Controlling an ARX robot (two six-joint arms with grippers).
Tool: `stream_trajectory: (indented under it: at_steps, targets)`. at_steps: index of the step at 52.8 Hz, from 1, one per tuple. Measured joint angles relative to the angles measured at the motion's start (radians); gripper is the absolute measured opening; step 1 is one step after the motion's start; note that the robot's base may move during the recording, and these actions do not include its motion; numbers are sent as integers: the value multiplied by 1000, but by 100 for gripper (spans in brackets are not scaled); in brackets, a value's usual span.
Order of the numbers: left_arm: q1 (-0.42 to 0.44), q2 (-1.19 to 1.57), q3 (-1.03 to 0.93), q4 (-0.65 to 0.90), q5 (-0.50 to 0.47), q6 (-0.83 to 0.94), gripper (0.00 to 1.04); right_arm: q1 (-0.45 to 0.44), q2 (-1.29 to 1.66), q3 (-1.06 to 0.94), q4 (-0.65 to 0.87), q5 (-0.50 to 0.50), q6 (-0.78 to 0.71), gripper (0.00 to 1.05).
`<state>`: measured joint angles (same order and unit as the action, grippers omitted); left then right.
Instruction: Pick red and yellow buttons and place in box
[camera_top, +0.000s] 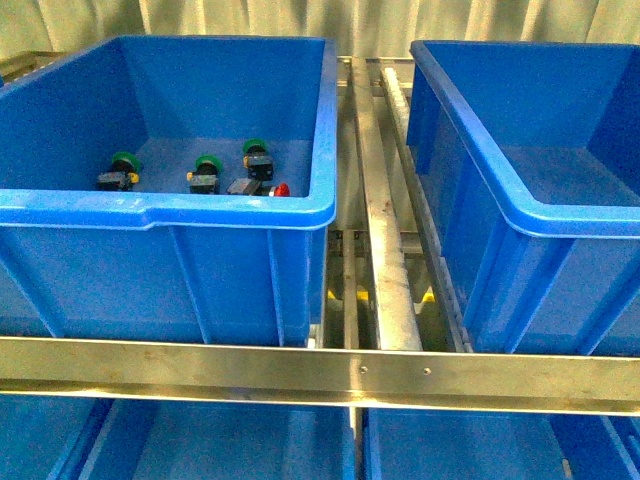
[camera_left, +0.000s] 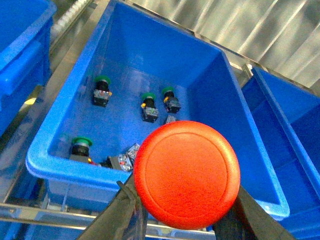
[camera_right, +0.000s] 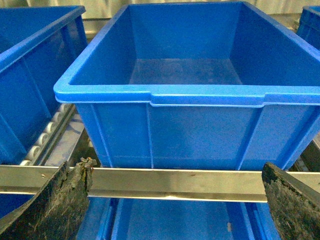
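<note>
My left gripper is shut on a red button, whose round cap fills the left wrist view above the near rim of the left blue bin. Another red button lies inside that bin by its front wall, among green-capped switches. No yellow button is in view. My right gripper is open and empty, in front of a metal rail and facing the empty blue box. Neither arm appears in the front view.
Green switches and a grey switch body lie on the left bin's floor. The right box stands beside it across a steel roller track. A steel crossbar runs along the front, with more blue bins below.
</note>
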<state>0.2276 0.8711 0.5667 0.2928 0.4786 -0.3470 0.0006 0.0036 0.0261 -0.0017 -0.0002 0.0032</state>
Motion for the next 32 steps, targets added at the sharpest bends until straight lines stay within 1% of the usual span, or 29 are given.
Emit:
stream_trajectory:
  at_steps: [11,32]
  targets:
    - [24,-93,-62,-31,27,-22,26,0,0,0,0,0,0,99]
    - [51,-143,-92,-60,67,-39,26,0,0,0,0,0,0,99]
